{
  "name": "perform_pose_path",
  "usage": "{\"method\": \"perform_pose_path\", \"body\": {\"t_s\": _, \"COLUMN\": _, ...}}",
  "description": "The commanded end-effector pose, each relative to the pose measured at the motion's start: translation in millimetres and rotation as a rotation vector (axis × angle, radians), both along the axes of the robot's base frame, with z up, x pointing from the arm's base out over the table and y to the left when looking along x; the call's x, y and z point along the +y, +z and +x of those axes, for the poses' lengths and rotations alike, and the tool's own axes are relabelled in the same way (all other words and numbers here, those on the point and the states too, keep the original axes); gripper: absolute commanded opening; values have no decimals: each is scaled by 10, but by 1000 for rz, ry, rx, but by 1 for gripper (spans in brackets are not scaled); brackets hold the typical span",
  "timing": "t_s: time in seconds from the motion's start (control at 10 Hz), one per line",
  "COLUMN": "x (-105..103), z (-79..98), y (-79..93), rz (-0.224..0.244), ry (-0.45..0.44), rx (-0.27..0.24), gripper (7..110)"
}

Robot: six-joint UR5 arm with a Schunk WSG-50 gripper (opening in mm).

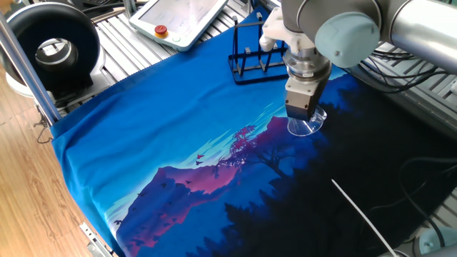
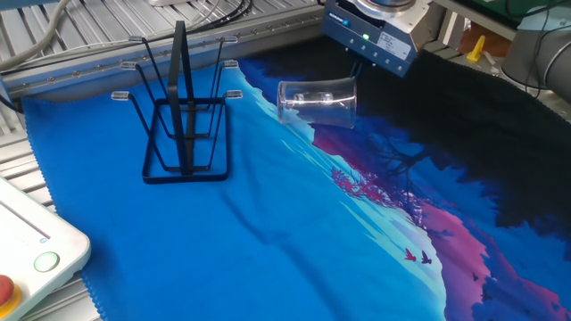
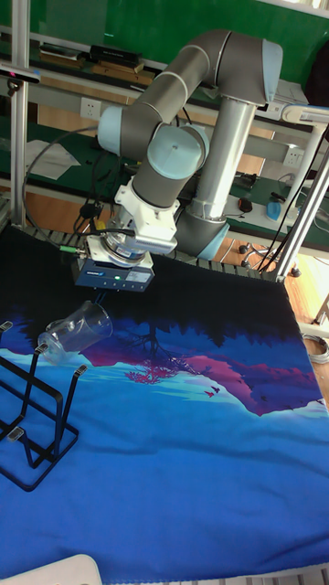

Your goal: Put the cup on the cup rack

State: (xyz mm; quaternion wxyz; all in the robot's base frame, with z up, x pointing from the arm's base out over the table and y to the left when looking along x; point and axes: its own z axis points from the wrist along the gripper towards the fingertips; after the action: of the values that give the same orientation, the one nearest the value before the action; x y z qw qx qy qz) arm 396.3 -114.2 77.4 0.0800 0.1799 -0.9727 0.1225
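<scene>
tall fixed view | cup [image 3: 78,329] on its side near cup rack [image 3: 37,411] | claw [image 3: 102,294] above cup, grip state perhaps released, cannot tell
</scene>
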Motion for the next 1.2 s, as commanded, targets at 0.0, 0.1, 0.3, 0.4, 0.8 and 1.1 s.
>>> {"method": "perform_pose_path", "body": {"t_s": 0.0, "x": 68, "z": 2, "y": -27, "rz": 26, "ry": -6, "rx": 2, "gripper": 7}}
{"method": "perform_pose_path", "body": {"t_s": 0.1, "x": 82, "z": -1, "y": -30, "rz": 31, "ry": -6, "rx": 4, "gripper": 7}}
{"method": "perform_pose_path", "body": {"t_s": 0.3, "x": 117, "z": -27, "y": -32, "rz": 44, "ry": -6, "rx": 13, "gripper": 7}}
{"method": "perform_pose_path", "body": {"t_s": 0.4, "x": 129, "z": -33, "y": -32, "rz": 48, "ry": -6, "rx": 15, "gripper": 7}}
{"method": "perform_pose_path", "body": {"t_s": 0.8, "x": 166, "z": -53, "y": -45, "rz": 64, "ry": -5, "rx": 25, "gripper": 7}}
{"method": "perform_pose_path", "body": {"t_s": 1.1, "x": 229, "z": -73, "y": -60, "rz": 78, "ry": -6, "rx": 34, "gripper": 7}}
